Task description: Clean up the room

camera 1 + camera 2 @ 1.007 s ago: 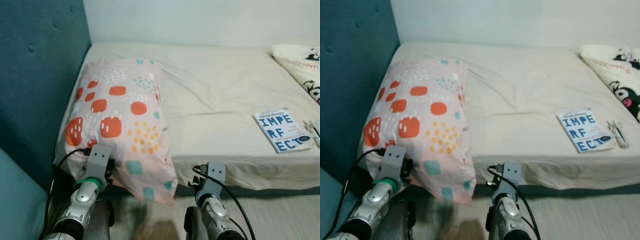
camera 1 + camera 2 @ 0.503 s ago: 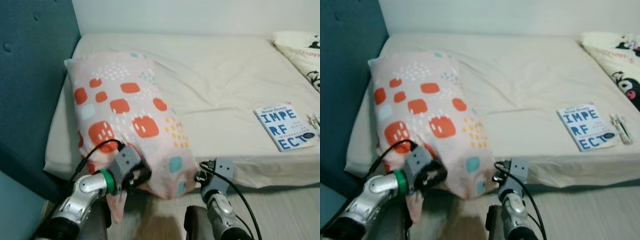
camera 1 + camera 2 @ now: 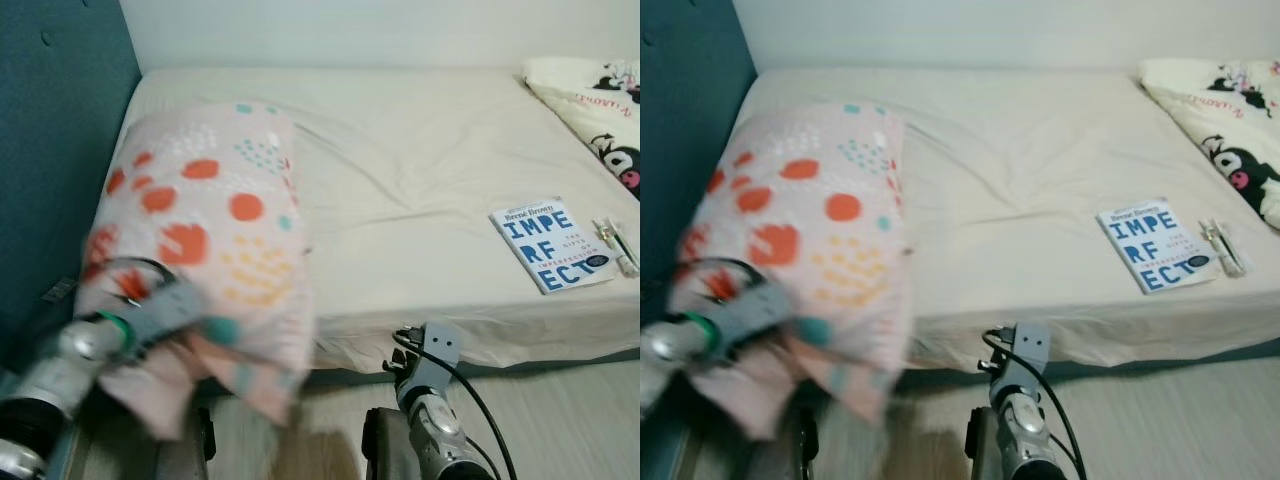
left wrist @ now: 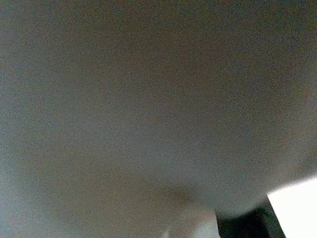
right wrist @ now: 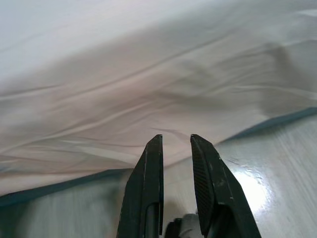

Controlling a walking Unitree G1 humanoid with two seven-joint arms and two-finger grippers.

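Pillow (image 3: pixel 215 230) — near end at left gripper (image 3: pixel 185 305).

A bed (image 3: pixel 420 170) covered in a creased cream sheet (image 3: pixel 400 240) takes up most of the room. At its head stands a dark teal padded headboard (image 3: pixel 55 130) with tufted buttons, rising well above the mattress. Behind the bed, along its far side, runs a plain white wall (image 3: pixel 370 30). Below the bed's near edge a dark base strip (image 5: pixel 54 186) shows, and beyond that lies pale wood-grain floor (image 3: pixel 560 420), catching a bright glare of light.
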